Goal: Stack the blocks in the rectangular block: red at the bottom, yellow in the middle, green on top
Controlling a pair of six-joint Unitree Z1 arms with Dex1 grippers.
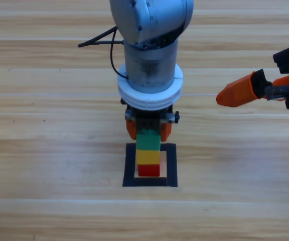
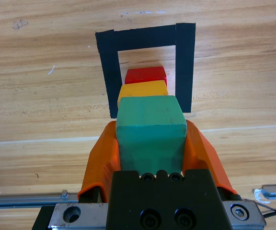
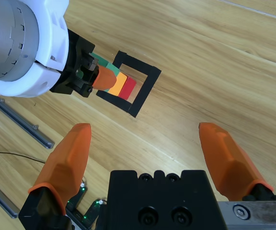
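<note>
We see the left gripper [image 1: 148,128] down over the rectangular block [image 1: 171,165], a black tape outline on the wooden table [image 1: 44,150], with its two orange jaws closed against the sides of the green cube [image 1: 148,140]. That cube sits on the yellow cube [image 1: 148,157], which sits on the red cube [image 1: 148,170], and the stack stands inside the tape outline with bare wood showing around it. From the left wrist view the green cube [image 2: 150,134] fills the space between the jaws and covers most of the yellow cube [image 2: 143,89]; only the top edge of the red cube [image 2: 145,75] shows beyond it, short of the far side of the tape outline [image 2: 185,67]. In the high view the grey arm and the gripper body hide the upper part of the green cube, and we cannot tell exactly how the stack's base sits against the near side of the tape. The right gripper [image 1: 240,93] waits at the right edge, well apart from the stack, and its arm is cut off by the picture's border. In its own wrist view the right gripper [image 3: 150,148] has its jaws spread wide with nothing between them, and the stack appears small and partly masked by the left gripper [image 3: 99,76]. A dark cable [image 1: 97,41] trails behind the left arm.
</note>
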